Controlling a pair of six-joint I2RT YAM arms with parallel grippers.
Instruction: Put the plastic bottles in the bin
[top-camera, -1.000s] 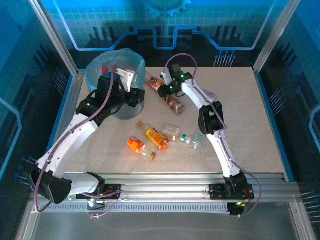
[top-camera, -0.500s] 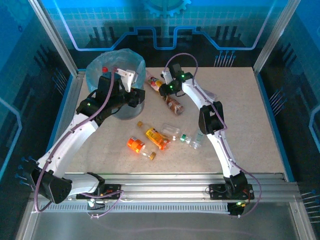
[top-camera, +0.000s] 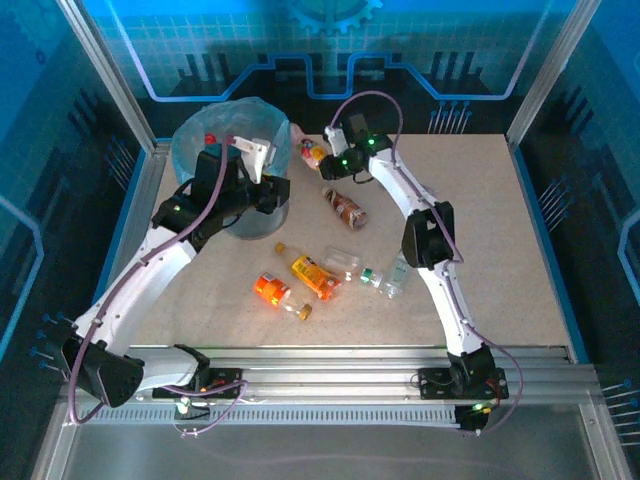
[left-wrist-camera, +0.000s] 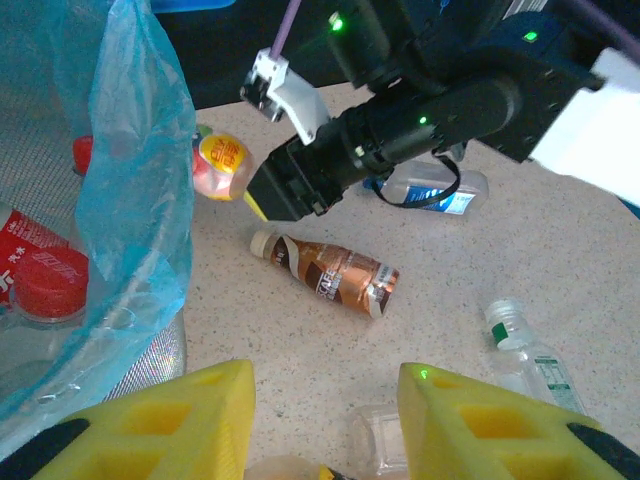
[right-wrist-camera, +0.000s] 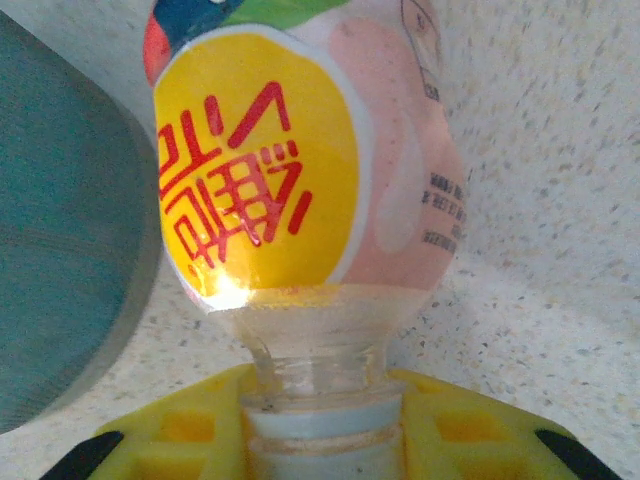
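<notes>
My right gripper (right-wrist-camera: 320, 425) is shut on the neck of a plastic bottle (right-wrist-camera: 300, 170) with a pink and yellow label. In the top view that bottle (top-camera: 312, 153) is at the right gripper (top-camera: 324, 161), just right of the bin (top-camera: 190, 150), a grey bucket lined with a light-blue bag. Red-capped bottles (left-wrist-camera: 45, 290) lie inside the bin (left-wrist-camera: 120, 200). My left gripper (left-wrist-camera: 325, 400) hangs open beside the bin with nothing between its fingers. A brown-labelled bottle (top-camera: 347, 207) lies on the table past it.
Two orange bottles (top-camera: 312, 275) (top-camera: 272, 290) and two clear ones (top-camera: 345, 265) (top-camera: 393, 278) lie mid-table. A blue-labelled bottle (left-wrist-camera: 430, 190) lies behind the right arm. The left arm (top-camera: 160, 250) hovers over the bin's near side. Frame posts stand at the table's corners.
My right gripper has closed on the pink and yellow bottle's neck and lifted a little with it. The left arm has stayed still.
</notes>
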